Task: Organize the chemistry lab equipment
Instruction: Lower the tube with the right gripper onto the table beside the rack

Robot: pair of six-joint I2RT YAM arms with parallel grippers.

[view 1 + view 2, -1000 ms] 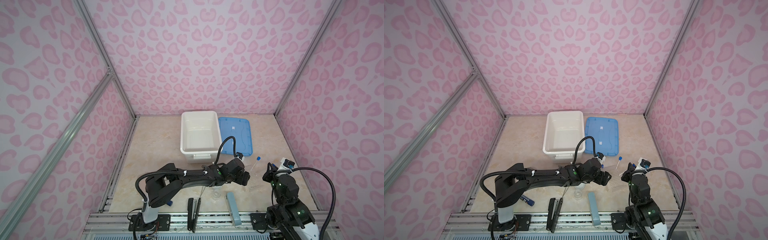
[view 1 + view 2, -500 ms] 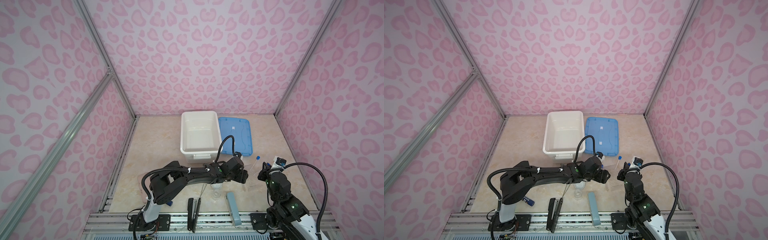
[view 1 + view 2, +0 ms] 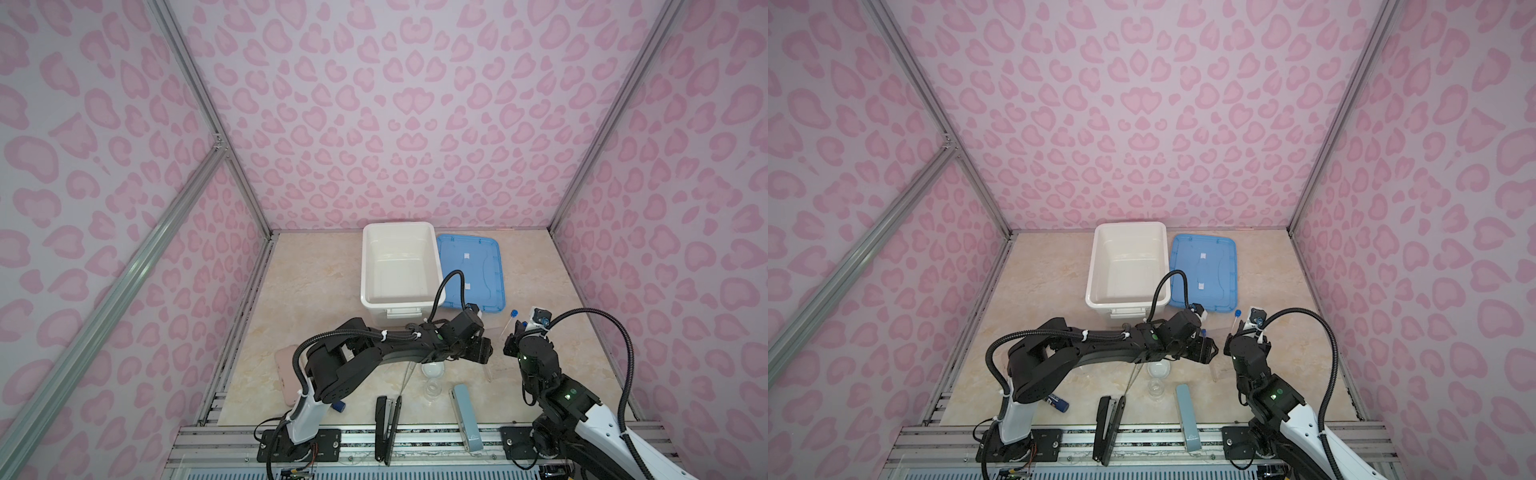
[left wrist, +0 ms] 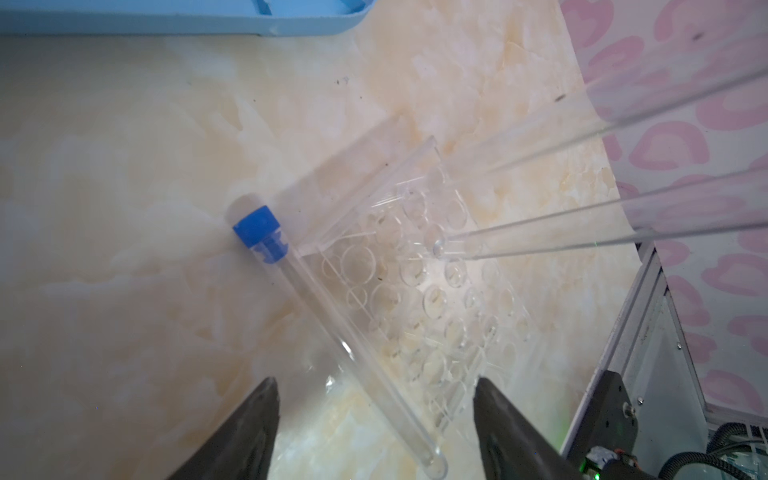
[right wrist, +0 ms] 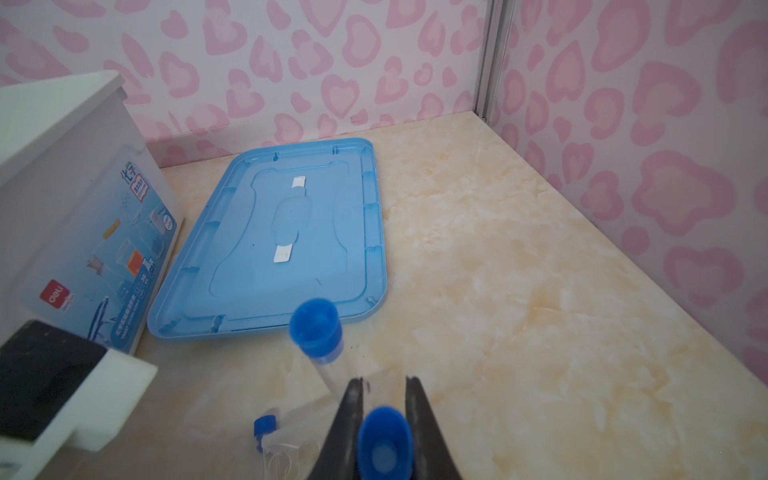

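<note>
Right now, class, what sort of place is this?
Probably a robot test cell, not a real laboratory: pink patterned walls on a metal frame, two arms bolted to a front rail, plus a clear rack and blue-capped tube.

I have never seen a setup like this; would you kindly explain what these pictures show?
Two black robot arms stand at a marble-look table. Both top views look down from overhead; each wrist view comes from a camera on an arm. On the table lie a white bin, a blue lid, a clear rack, a small white dish, a black stapler and a pale-blue stapler. The left gripper is open over a blue-capped tube lying at the rack's edge. The right gripper is shut on a second tube, also blue-capped.
</note>
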